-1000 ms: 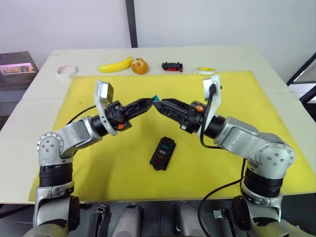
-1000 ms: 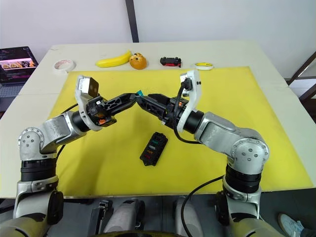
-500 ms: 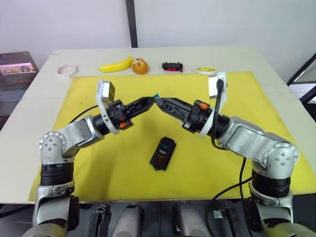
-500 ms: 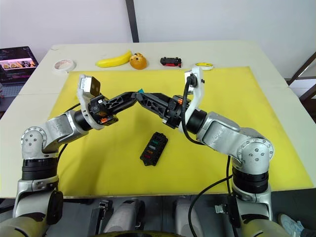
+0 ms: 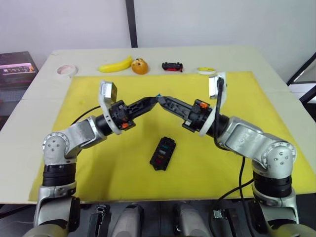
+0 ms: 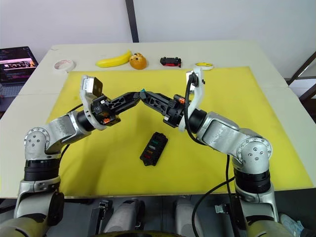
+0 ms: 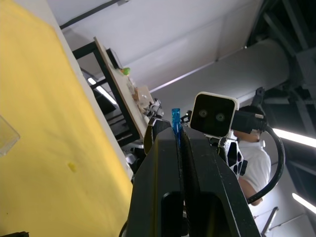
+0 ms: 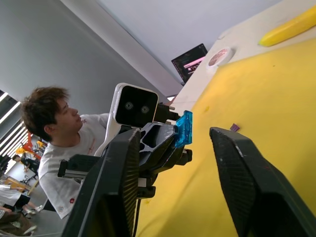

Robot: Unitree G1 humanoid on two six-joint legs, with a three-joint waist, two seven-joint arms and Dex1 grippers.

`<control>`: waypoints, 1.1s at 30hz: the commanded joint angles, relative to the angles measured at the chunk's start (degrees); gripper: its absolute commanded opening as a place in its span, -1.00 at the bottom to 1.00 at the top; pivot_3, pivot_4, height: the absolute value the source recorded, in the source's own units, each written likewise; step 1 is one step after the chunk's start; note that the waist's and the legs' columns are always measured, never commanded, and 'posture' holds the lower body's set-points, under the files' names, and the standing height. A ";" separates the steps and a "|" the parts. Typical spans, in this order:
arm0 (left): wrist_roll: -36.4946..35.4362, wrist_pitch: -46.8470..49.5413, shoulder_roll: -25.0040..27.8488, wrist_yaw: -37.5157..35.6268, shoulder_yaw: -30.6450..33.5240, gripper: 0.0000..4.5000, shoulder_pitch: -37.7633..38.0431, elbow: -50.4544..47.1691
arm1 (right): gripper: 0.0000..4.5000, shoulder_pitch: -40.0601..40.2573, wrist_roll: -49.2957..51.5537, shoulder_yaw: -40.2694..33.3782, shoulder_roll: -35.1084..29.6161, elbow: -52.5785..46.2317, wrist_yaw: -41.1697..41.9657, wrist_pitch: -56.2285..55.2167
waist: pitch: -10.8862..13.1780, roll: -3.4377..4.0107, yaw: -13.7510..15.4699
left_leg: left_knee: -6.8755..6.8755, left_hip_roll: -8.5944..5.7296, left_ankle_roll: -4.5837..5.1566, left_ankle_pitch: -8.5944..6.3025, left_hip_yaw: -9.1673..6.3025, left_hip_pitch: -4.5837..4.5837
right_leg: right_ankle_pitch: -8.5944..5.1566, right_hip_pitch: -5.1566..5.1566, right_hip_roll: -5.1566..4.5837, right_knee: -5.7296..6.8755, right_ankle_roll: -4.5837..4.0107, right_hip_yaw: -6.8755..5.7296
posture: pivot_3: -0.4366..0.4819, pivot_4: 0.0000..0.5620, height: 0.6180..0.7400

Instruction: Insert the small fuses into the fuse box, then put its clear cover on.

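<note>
holding a tiny blue-teal translucent plastic fuse (image 7: 175, 118) pinched between its closed fingers, the left gripper (image 5: 154, 98) sits mid-frame above the yellow mat (image 5: 89, 163). right gripper (image 5: 163, 100) meets it tip to tip, fingers partly open, gripping nothing. black rectangular fuse box (image 5: 163, 153) lies lower centre on the mat, some coloured fuses already seated. one purple fuse (image 8: 235, 127) lies loose on the mat. fuse looks very light, rigid, slick, easy to flick away; best taken by its flat faces, near the top edge.
</note>
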 commanded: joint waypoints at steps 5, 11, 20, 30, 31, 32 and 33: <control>-1.23 -0.96 0.05 -0.80 0.11 -1.00 -0.24 -2.06 | 0.03 -0.98 2.14 0.54 -1.08 -1.22 -0.21 -2.40 | 0.00 0.00 0.02 | 0.00 0.00 0.01 0.00 0.00 0.00 | 0.00 0.00 0.00 0.00 0.00 0.00 | -0.05 -0.47 1.00; -1.23 -1.07 0.07 -0.68 -0.03 -1.00 -0.20 -2.14 | -0.29 -1.21 2.66 1.10 -1.71 -1.15 -0.19 -3.11 | 0.00 0.00 0.02 | 0.00 0.00 0.01 0.00 0.00 0.00 | 0.00 0.00 0.01 0.00 0.00 -0.01 | -0.05 -0.47 1.00; -1.23 -1.10 0.04 -0.62 -0.24 -1.00 -0.26 -2.14 | -0.29 -1.43 3.10 1.57 -2.18 -0.85 -0.44 -4.19 | 0.00 0.00 0.02 | 0.00 0.00 0.01 -0.01 0.00 0.00 | 0.00 0.00 0.01 0.00 0.00 -0.01 | -0.05 -0.47 1.00; -1.23 -1.40 -0.18 -0.43 -0.85 -1.00 -0.09 -2.45 | -0.39 -1.61 2.98 2.19 -2.77 -0.52 -0.40 -4.39 | 0.00 0.00 0.03 | 0.00 0.00 0.01 -0.01 0.00 0.00 | 0.00 0.00 0.01 0.00 0.00 0.00 | -0.05 -0.47 1.00; -1.23 -1.40 -0.16 -0.45 -0.92 -1.00 -0.08 -2.45 | -0.52 -1.64 2.98 2.23 -2.75 -0.48 -0.37 -4.39 | 0.00 0.00 0.03 | 0.00 0.00 0.01 -0.01 0.00 0.00 | 0.00 0.00 0.01 0.00 0.00 0.00 | -0.05 -0.47 1.00; -1.23 -1.38 -0.14 -0.45 -0.97 -1.00 -0.08 -2.43 | -0.65 -1.67 3.01 2.26 -2.73 -0.46 -0.35 -4.40 | 0.00 0.00 0.03 | 0.00 0.00 0.01 -0.01 0.00 0.00 | 0.00 0.00 0.01 0.00 0.00 0.00 | -0.05 -0.47 1.00; -1.23 -1.35 -0.10 -0.44 -1.01 -1.00 -0.08 -2.42 | -0.86 -1.72 3.11 2.30 -2.66 -0.50 -0.32 -4.44 | 0.00 -0.01 0.03 | 0.00 0.00 0.01 -0.01 0.00 0.00 | 0.00 0.00 0.01 0.00 0.00 0.00 | -0.05 -0.47 1.00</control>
